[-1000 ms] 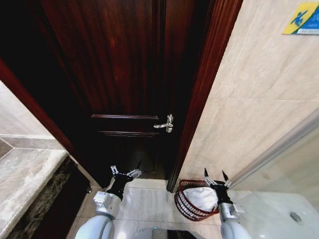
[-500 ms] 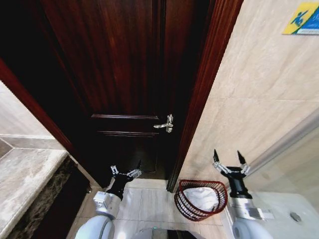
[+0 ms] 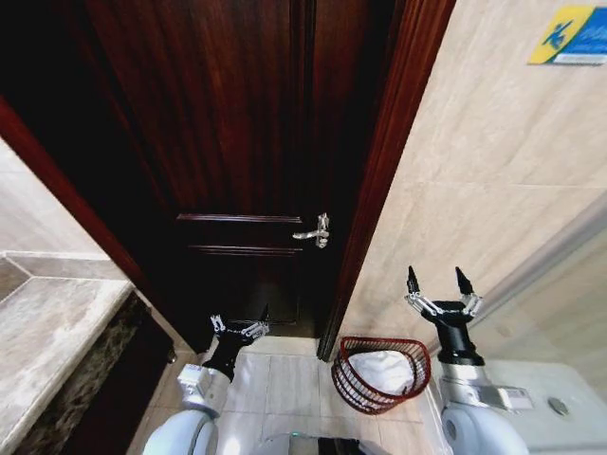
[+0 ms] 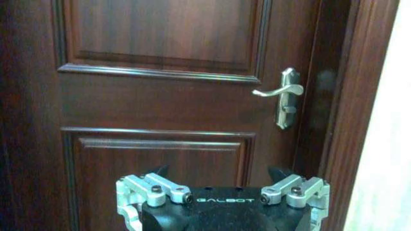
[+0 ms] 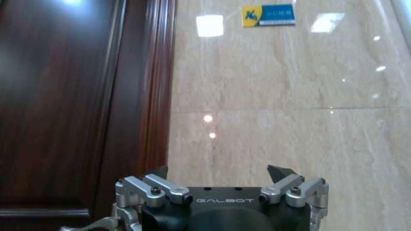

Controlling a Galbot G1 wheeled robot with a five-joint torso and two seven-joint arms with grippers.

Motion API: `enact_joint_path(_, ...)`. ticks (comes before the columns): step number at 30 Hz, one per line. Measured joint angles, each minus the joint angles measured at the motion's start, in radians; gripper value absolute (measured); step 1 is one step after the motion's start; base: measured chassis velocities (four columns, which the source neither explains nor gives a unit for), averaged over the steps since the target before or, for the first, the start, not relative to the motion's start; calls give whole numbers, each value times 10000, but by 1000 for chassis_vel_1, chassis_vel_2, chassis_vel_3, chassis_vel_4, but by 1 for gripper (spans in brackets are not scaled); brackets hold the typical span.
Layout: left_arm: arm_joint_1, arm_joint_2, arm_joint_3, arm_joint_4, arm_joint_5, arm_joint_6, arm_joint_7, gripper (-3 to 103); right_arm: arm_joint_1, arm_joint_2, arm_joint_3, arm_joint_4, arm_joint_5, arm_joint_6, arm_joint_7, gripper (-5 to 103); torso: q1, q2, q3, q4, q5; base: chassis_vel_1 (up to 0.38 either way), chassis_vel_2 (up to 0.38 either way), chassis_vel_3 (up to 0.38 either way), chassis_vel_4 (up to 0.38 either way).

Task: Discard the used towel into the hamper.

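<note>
Left tool [image 3: 239, 325] sits low at the robot's left, over the pale floor tiles [image 3: 285, 384], fingers spread wide with nothing between them; in the left wrist view the same tool [image 4: 218, 174] faces the panelled door [image 4: 160, 96] squarely, tips apart and empty. Right tool [image 3: 438, 282] is raised at the robot's right, pointing up in front of the beige tiled wall [image 3: 474, 190], its two black-tipped fingers splayed in a wide V and gripping nothing; the right wrist view shows the right tool [image 5: 218, 172] the same way, gaping, with the wall and the door frame [image 5: 138, 96] beyond it. The hamper [image 3: 353, 379], a round reddish-brown wire basket, stands on the floor between the two arms, closer to the right one, just beside the foot of the door frame and close to the wall. The white towel [image 3: 389, 370] lies bunched inside the hamper, below its rim, and neither tool touches it. At the left edge runs a grey stone ledge [image 3: 47, 341]. Farther back the dark wooden door is shut, its silver lever handle [image 3: 315, 232] near the frame side. High on the wall, at the far upper right, is a small blue and yellow sticker [image 3: 569, 36].
</note>
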Motion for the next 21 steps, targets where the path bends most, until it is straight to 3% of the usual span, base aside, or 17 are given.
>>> enact_joint_path(21,-2,0,0,0,0,0,0,100,-262,26,99,290,157,41,-138,100,9,-1,2,0,-3,130,-123,-122,120)
